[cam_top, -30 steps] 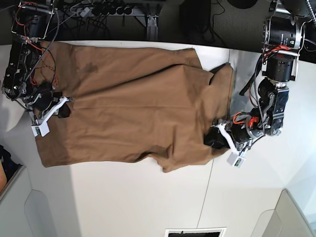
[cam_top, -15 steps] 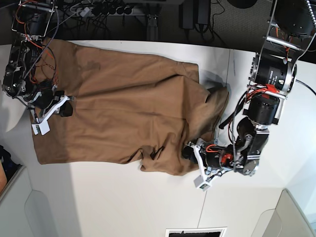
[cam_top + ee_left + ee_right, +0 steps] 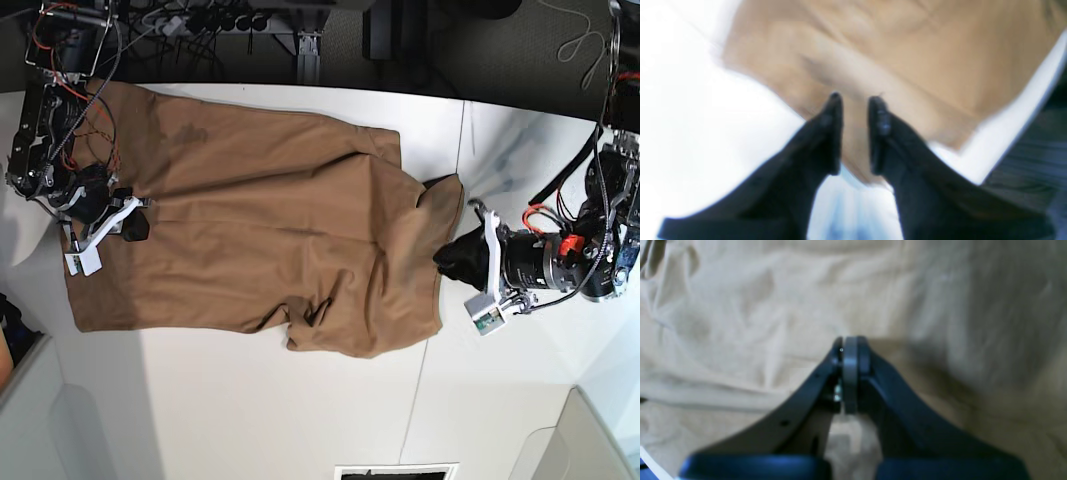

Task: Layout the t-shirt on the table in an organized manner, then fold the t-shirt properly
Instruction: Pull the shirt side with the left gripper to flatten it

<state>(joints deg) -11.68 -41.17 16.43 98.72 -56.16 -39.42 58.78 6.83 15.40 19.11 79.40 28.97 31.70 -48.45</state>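
**T-shirt spread wide, both arms at its ends**

The t-shirt [image 3: 260, 230] lies spread across the white bench [image 3: 250, 410], tan-brown, stretching from the far left of the base view almost to the dark seam [image 3: 425, 345] that runs across the top. Most of it is flat, with long creases through the middle. Along its near edge there's a small bunched tuck, and at its right end one corner sticks up in a little peak.

On the left of the base view, the right gripper [image 3: 125, 222] sits over the left end of the shirt. Its wrist camera tells the story: the jaws are pressed tight together, pad against pad, cloth [image 3: 740, 323] filling the whole view beneath them. No fabric shows between the pads; whether the tips touch the shirt I can't tell.

Over on the right of the base view, the left gripper [image 3: 458, 262] is at the right edge of the shirt, just below that raised corner. From its own wrist camera the picture is blurred, but the two dark fingers [image 3: 830, 133] stand a narrow gap apart, pointing at the shirt's edge [image 3: 853, 66] with white bench [image 3: 690, 116] to either side. Cloth shows through the gap, yet it's simply lying behind the jaws, so nothing is gripped here yet.

Beyond the far edge of the bench, cables [image 3: 180, 20] and dark equipment line the top of the base view.
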